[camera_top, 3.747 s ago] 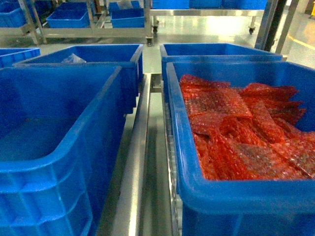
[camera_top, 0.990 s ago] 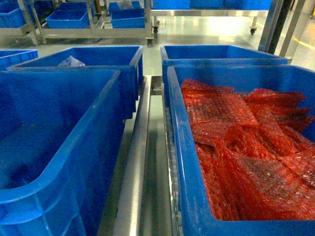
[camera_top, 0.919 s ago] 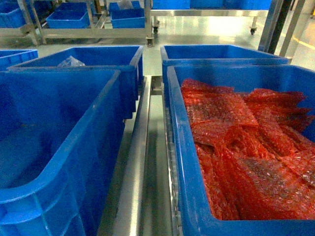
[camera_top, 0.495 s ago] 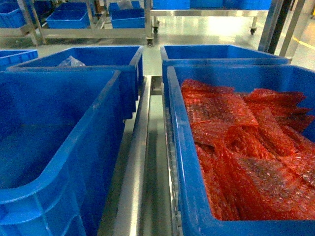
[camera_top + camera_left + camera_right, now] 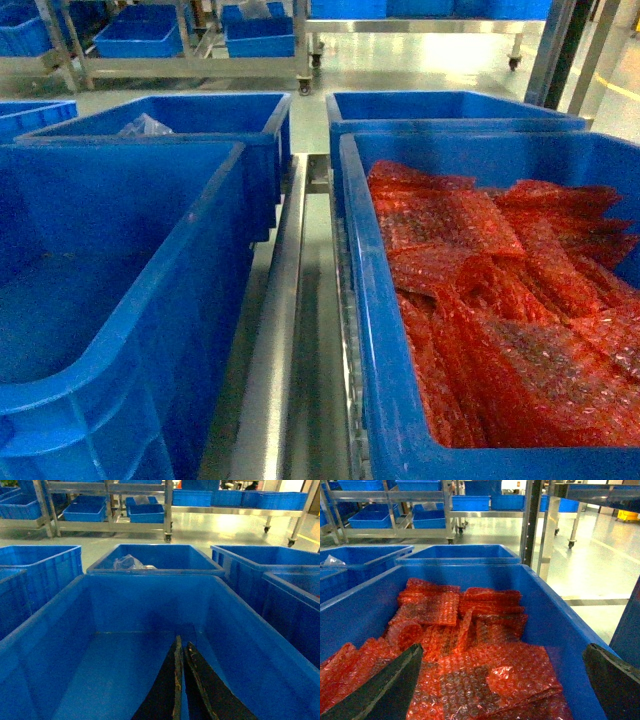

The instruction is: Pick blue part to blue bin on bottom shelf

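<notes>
No blue part but the bins shows in any view. My left gripper (image 5: 182, 640) is shut, its two dark fingers pressed together with nothing between them. It hangs over the bare floor of an empty blue bin (image 5: 150, 600), the near left bin (image 5: 150, 290) in the head view. My right gripper (image 5: 504, 650) is open wide, over red bubble-wrap bags (image 5: 470, 645) that fill the near right blue bin (image 5: 375, 330). Neither gripper appears in the head view. I cannot tell which shelf tier these bins stand on.
A steel rail (image 5: 275, 330) and a roller track run between the two near bins. Behind them stand two more blue bins, the left one (image 5: 200, 110) holding a clear plastic bag (image 5: 145, 125). Steel racks with blue bins (image 5: 150, 40) line the far floor. A perforated upright (image 5: 535, 510) rises at right.
Compared with 3.7 s ago, the near bins look larger and sit lower in the head view. Over the last second my left gripper has closed.
</notes>
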Robot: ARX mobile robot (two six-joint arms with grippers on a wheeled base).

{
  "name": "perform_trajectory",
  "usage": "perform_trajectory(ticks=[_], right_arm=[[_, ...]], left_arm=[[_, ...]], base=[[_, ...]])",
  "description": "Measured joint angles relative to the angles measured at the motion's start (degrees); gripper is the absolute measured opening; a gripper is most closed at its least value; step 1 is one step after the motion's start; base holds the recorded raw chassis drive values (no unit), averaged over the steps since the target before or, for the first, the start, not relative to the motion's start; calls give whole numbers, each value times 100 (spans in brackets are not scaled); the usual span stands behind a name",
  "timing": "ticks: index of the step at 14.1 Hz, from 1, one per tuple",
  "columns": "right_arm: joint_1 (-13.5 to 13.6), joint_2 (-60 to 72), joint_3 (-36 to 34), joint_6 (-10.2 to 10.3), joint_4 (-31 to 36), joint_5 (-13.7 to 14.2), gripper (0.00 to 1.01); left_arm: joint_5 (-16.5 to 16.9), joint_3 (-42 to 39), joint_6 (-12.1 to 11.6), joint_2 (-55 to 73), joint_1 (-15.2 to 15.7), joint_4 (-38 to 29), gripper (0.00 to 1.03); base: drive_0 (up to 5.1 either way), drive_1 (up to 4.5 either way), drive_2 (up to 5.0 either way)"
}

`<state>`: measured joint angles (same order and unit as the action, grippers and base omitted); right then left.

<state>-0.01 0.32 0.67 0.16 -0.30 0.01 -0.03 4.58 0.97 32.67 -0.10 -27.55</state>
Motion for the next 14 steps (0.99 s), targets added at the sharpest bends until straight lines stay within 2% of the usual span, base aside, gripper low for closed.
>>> perform_trajectory(ticks=[10, 11, 13, 14], right_arm=[[0, 0, 2, 0, 2, 0, 98], [0, 0, 0, 0, 2, 0, 98], [0, 0, 2, 0, 0, 0, 98], [0, 0, 0, 0, 0, 0, 98]], left_arm=[[0, -210, 0, -765, 0, 522, 2], [2, -330, 0, -890, 0, 382, 2], [2, -396, 0, -2035, 0, 1519, 2], [2, -396, 0, -2203, 0, 1690, 2]], base=[[0, 0, 0], [0, 0, 0], [0, 0, 0], [0, 0, 0]])
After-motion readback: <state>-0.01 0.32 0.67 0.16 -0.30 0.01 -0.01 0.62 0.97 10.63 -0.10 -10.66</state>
